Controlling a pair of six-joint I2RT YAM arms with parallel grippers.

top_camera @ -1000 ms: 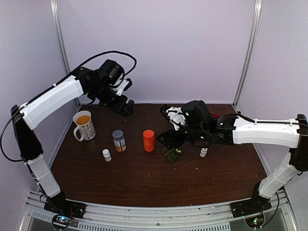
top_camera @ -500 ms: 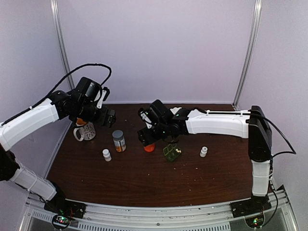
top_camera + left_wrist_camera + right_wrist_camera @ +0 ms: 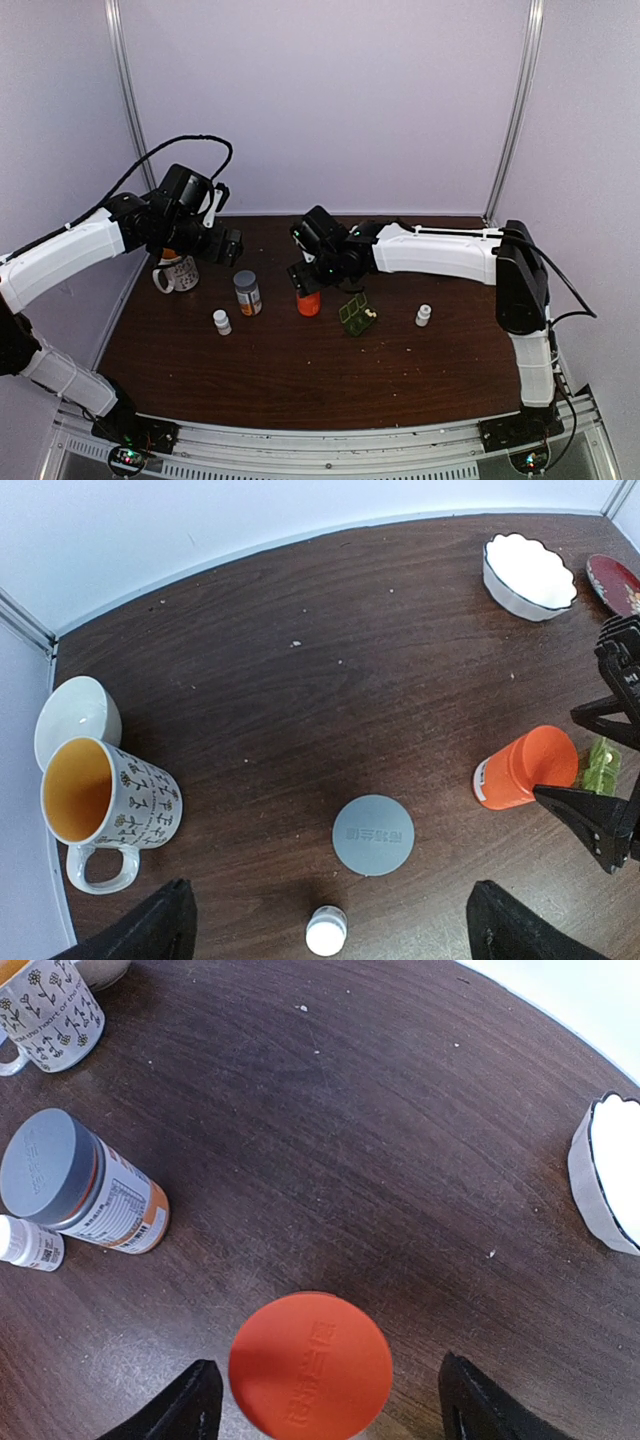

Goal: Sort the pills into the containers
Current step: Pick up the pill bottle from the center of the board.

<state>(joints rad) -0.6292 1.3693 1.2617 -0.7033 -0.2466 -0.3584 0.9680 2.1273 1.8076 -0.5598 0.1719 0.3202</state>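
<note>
Straddling the round, matte orange cap [image 3: 310, 1365] without touching, the right tool [image 3: 325, 1405] stands released; the left tool [image 3: 330, 935] gapes wide above the grainy dark-wood tabletop [image 3: 300, 680].

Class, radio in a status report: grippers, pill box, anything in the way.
Left gripper open, empty. Right gripper open, over orange bottle. Pill box open, whitish pills inside. Bottle close beside it.

From above, the right gripper [image 3: 305, 284] covers the orange bottle's [image 3: 309, 304] cap; the pills [image 3: 369, 314] are indistinct specks.
</note>
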